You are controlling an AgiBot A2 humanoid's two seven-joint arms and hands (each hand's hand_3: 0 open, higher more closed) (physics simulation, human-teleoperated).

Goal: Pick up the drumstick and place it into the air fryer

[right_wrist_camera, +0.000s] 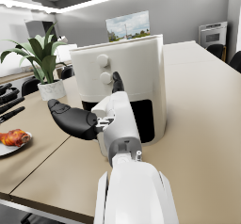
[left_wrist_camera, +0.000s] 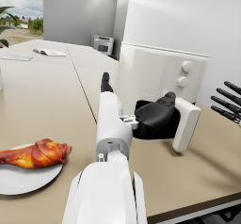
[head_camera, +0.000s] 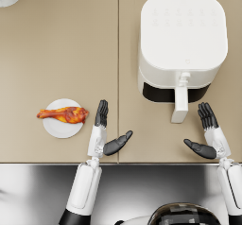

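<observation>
Head view: glazed orange-brown drumstick (head_camera: 64,114) lies on a small round white plate (head_camera: 60,129) on the tan tabletop (head_camera: 61,54), at the left side of the workspace, meaty end toward the robot's left hand (head_camera: 105,134), thin bone end pointing away and overhanging the plate rim. Nothing is gripping it. Left hand sits just beside the plate on its inner side, fingers extended straight, thumb splayed out to the side, holding nothing; not touching the drumstick or the plate. Left wrist view confirms: drumstick (left_wrist_camera: 35,154) on the plate (left_wrist_camera: 28,178), hand (left_wrist_camera: 141,119) apart from it, thumb spread toward the fryer. White boxy air fryer with rounded top (head_camera: 182,44) stands well apart from the plate, on the right half of the table; its white drawer handle (head_camera: 180,103) projects toward the robot, with a dark opening showing around the drawer front. Right hand (head_camera: 208,136) is near the handle, on its outer side, not touching it, fingers straight and thumb out, empty. Right wrist view: same hand (right_wrist_camera: 94,117) spread in front of the fryer (right_wrist_camera: 124,77), potted green plant in a white pot (right_wrist_camera: 44,72) beyond the fryer, drumstick (right_wrist_camera: 14,137) at frame edge.
</observation>
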